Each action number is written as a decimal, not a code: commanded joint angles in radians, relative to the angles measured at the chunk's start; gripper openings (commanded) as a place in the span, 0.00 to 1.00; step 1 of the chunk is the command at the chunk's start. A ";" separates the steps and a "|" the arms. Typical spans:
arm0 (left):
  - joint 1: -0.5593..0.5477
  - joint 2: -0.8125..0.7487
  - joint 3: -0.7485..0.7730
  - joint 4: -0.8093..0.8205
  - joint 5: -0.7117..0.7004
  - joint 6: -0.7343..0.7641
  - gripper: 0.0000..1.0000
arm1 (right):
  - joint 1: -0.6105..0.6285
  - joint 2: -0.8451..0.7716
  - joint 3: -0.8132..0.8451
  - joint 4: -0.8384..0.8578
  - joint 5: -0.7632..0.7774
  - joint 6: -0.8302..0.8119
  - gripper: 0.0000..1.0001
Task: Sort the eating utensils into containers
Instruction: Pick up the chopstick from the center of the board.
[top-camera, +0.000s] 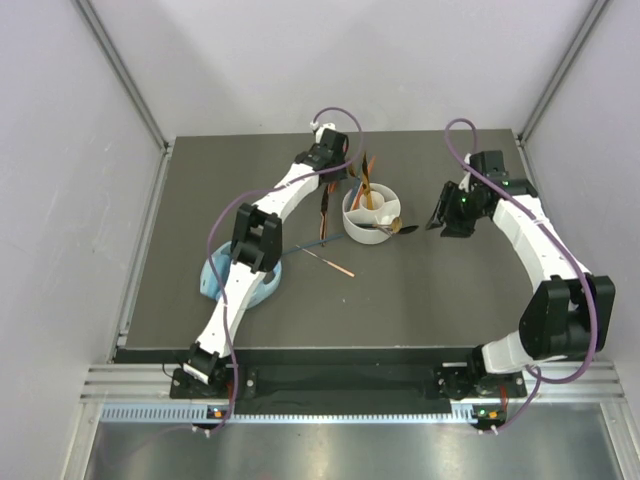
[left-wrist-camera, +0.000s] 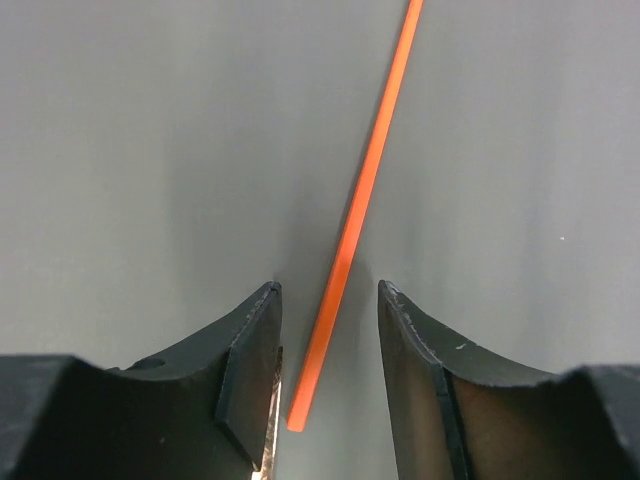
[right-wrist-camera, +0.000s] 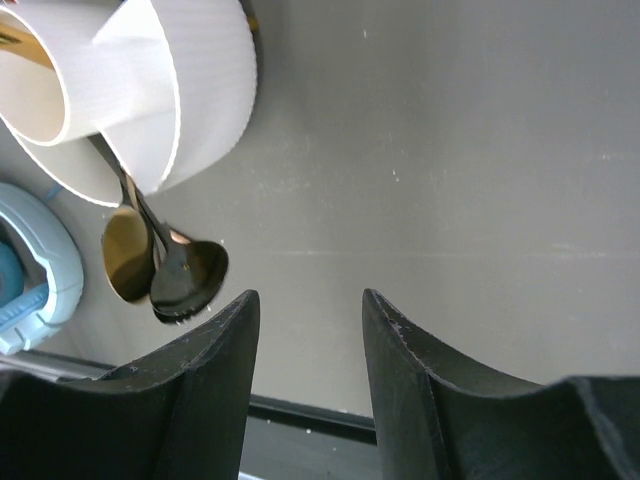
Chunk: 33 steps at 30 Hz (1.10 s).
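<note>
My left gripper (left-wrist-camera: 330, 290) half open, empty, straddles orange chopstick (left-wrist-camera: 355, 220); its axis runs ahead between jaws. Right gripper (right-wrist-camera: 305, 297) parted, empty.

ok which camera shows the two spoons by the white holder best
The right wrist view: the two spoons sit close up beside the white holder. The top external view shows them tiny; the left wrist view not at all.

Losing the orange chopstick (left-wrist-camera: 352, 220) past the left wrist view's top edge. Hiding the handles of two spoons (right-wrist-camera: 190, 280) behind the white holder (right-wrist-camera: 200, 90). Cropping the blue container (right-wrist-camera: 30, 260) at the right wrist view's left edge.
</note>
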 joint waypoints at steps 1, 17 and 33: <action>-0.014 0.043 -0.005 -0.140 -0.110 0.001 0.50 | -0.038 -0.059 -0.040 0.030 -0.049 -0.009 0.46; -0.011 0.121 0.008 -0.243 -0.031 0.028 0.31 | -0.121 -0.116 -0.106 0.041 -0.106 0.003 0.46; -0.034 0.129 0.027 -0.356 0.011 0.061 0.19 | -0.215 -0.162 -0.126 0.034 -0.172 -0.014 0.46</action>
